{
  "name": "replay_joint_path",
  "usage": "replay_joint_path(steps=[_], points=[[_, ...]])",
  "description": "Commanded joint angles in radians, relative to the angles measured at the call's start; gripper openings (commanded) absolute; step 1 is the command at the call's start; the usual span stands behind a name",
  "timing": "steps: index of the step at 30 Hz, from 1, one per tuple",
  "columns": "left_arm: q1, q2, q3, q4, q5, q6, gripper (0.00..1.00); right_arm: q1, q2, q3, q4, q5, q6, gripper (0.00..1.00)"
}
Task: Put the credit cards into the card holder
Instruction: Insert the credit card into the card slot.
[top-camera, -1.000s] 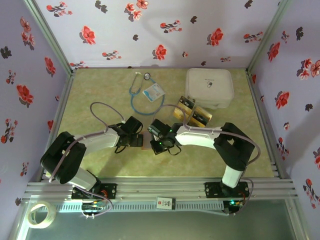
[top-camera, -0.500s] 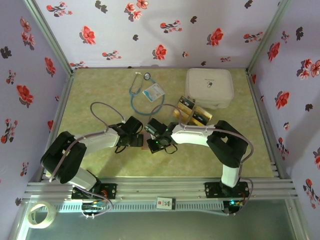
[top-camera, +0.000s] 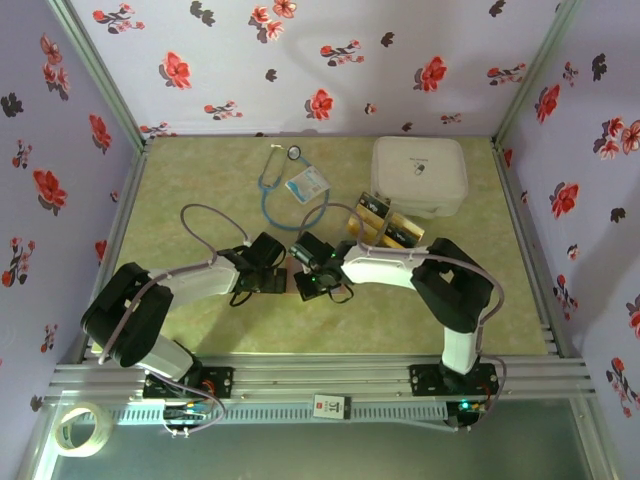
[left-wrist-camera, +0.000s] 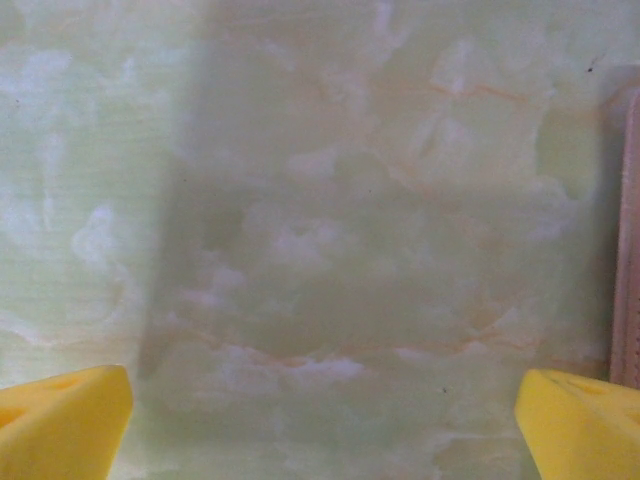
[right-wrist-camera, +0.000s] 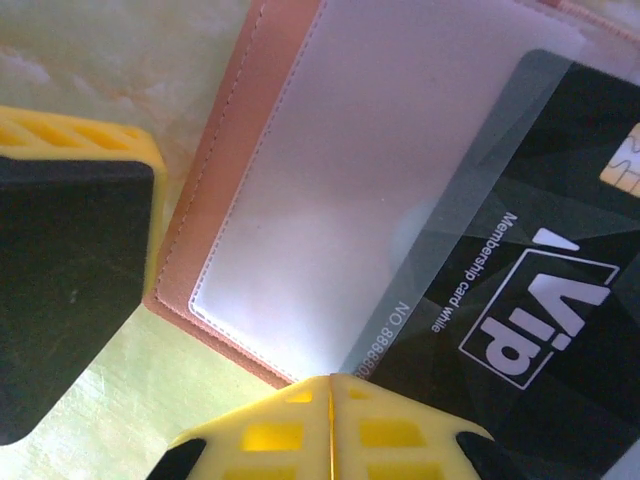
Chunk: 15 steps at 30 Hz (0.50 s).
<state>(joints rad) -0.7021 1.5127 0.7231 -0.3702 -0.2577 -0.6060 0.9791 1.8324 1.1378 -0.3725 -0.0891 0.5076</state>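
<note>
- Since a second ago, the right arm (top-camera: 400, 268) has shifted only slightly. It has kept the right gripper (top-camera: 301, 277) over the holder (top-camera: 288, 285). The left arm (top-camera: 190, 285) has stayed put.
- Right gripper (right-wrist-camera: 330, 425): the fingertips are pressed together with no gap, over the near edge of a black VIP card (right-wrist-camera: 520, 300). The card lies flat, facing the wrist camera, and is not pinched between the jaws. Whether the tips touch it, I cannot tell.
- VIP card: its upper-left part shows grey through the holder's clear pocket (right-wrist-camera: 330, 170). The rest lies uncovered toward the lower right of the right wrist view.
- Holder (right-wrist-camera: 230, 150): it lies open on the table (top-camera: 200, 200), in the near middle, between the two grippers.
- Left gripper (top-camera: 274, 279): it sits just left of the holder, jaws spread wide, gripping nothing.
- In the left wrist view, the yellow fingertips (left-wrist-camera: 60, 420) sit at the bottom corners with bare table between them. The holder's tan edge (left-wrist-camera: 628, 250) runs down the right border.
- Cards (top-camera: 372, 213): two gold-and-black ones lie side by side on the table, just in front of the white case (top-camera: 420, 175), well right of the holder.
- Stethoscope (top-camera: 272, 195) and badge (top-camera: 306, 185): they lie together at the far middle of the table.
</note>
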Motion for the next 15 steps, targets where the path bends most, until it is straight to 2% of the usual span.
replay_joint_path(steps=[1, 4, 8, 11, 15], points=[[-0.005, 0.024, -0.004, -0.001, 0.007, 0.006, 1.0, -0.019, -0.082, -0.008, -0.018, 0.05, 0.007, 0.08], [-0.006, 0.026, -0.003, 0.0, 0.008, 0.009, 1.0, -0.047, -0.117, -0.043, -0.012, 0.063, 0.02, 0.12], [-0.005, 0.025, -0.004, 0.002, 0.01, 0.01, 1.0, -0.109, -0.154, -0.112, 0.035, 0.033, 0.059, 0.29], [-0.005, 0.026, -0.002, 0.001, 0.011, 0.01, 1.0, -0.136, -0.173, -0.149, 0.072, 0.007, 0.084, 0.33], [-0.005, 0.032, 0.004, 0.004, 0.014, 0.012, 1.0, -0.149, -0.179, -0.172, 0.095, 0.0, 0.104, 0.3]])
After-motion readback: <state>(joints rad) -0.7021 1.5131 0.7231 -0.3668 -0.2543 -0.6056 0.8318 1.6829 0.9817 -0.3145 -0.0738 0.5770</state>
